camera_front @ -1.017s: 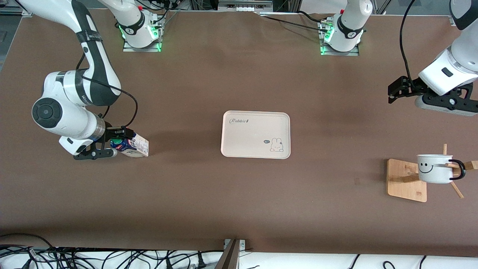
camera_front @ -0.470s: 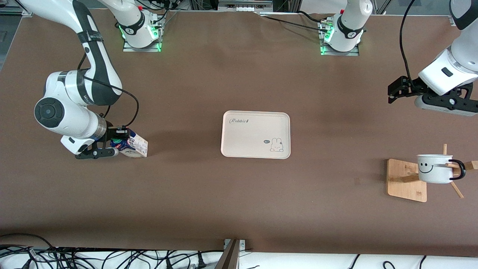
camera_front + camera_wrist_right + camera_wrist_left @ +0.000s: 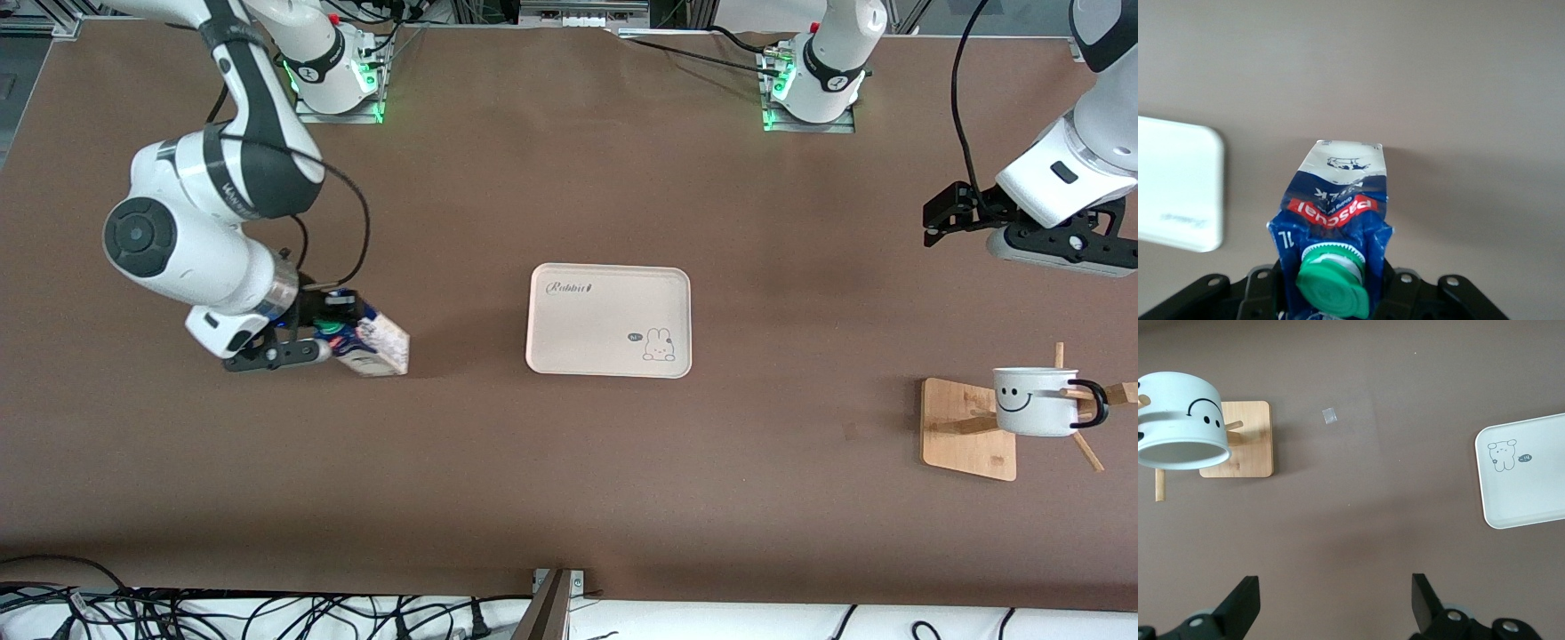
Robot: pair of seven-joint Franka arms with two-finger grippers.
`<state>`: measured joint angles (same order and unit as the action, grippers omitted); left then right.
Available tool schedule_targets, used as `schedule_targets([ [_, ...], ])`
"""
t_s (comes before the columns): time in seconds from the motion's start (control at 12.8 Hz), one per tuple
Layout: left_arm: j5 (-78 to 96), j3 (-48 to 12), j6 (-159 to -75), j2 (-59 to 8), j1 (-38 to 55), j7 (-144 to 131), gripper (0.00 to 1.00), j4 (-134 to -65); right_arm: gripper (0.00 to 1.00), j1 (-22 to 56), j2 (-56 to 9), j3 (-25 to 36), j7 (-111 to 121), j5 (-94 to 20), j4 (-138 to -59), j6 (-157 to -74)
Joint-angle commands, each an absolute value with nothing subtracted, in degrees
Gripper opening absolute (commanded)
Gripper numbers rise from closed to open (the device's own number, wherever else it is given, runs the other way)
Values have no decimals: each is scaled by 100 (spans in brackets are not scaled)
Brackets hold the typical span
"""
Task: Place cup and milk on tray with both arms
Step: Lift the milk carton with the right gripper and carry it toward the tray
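Observation:
My right gripper [image 3: 331, 336] is shut on the milk carton [image 3: 378, 345] at its top and holds it just above the table, between the right arm's end and the tray [image 3: 609, 320]. In the right wrist view the carton [image 3: 1335, 213] with its green cap [image 3: 1333, 280] fills the jaws, and the tray's corner [image 3: 1178, 187] shows beside it. The smiley cup [image 3: 1036, 402] hangs on a wooden stand [image 3: 969, 429] at the left arm's end. My left gripper [image 3: 942, 216] is open and empty in the air above the table, off to the side of the cup [image 3: 1181, 420].
The wooden stand's pegs [image 3: 1086, 449] stick out around the cup. A small pale scrap [image 3: 1329, 416] lies on the table near the stand base [image 3: 1245, 440]. Cables lie along the table's near edge [image 3: 267, 613].
My right gripper has lifted the milk carton and carried it toward the tray. The left arm has not moved.

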<state>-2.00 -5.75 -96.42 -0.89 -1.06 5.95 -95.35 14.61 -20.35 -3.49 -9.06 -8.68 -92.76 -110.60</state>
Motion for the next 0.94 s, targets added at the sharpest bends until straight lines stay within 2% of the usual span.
schedule_targets([
  [0.0, -316, -676, -9483, -193, -70, 545, 100, -9299, 47, 2316, -2345, -431, -2165, -1028, -8844, -11004],
  [0.16, -316, -756, -9483, -211, -79, 545, 100, -9237, 48, 2976, -2793, -431, -3177, -1011, -8369, -11187],
  [0.39, -316, -756, -9483, -220, -79, 554, 100, -9237, 47, 3663, -3119, -404, -3839, -827, -8332, -11837],
  [0.86, -316, -695, -9483, -448, -176, 284, 100, -9342, 48, 3902, -3507, -378, -4263, -264, -8332, -12094],
])
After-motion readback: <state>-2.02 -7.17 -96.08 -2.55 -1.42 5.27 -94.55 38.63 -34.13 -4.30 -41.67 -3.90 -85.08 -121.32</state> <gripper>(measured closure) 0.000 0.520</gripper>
